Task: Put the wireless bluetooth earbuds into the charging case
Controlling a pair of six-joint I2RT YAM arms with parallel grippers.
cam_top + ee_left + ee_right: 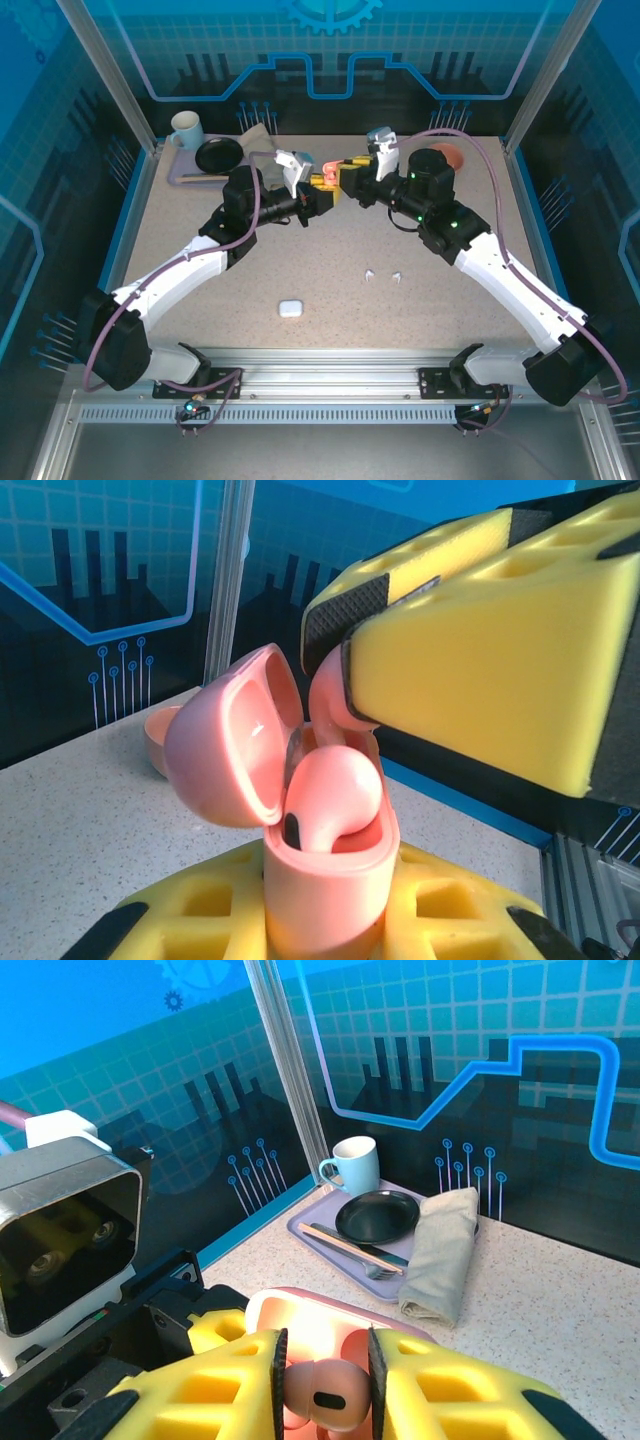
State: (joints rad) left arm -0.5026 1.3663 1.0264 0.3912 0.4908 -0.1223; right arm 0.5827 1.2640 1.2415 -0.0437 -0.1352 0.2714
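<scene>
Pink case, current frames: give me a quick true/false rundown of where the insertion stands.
1. The pink case has its lid open. True.
2. The left gripper is clamped on the pink case. True.
3. Both pink earbuds are seated in the case. False: the seated pink earbud is in its slot, but the held pink earbud is pinched in the right gripper just above the case.
4. The white earbuds are inside the white case. False: the white earbuds lie loose on the table, apart from the white case.
</scene>
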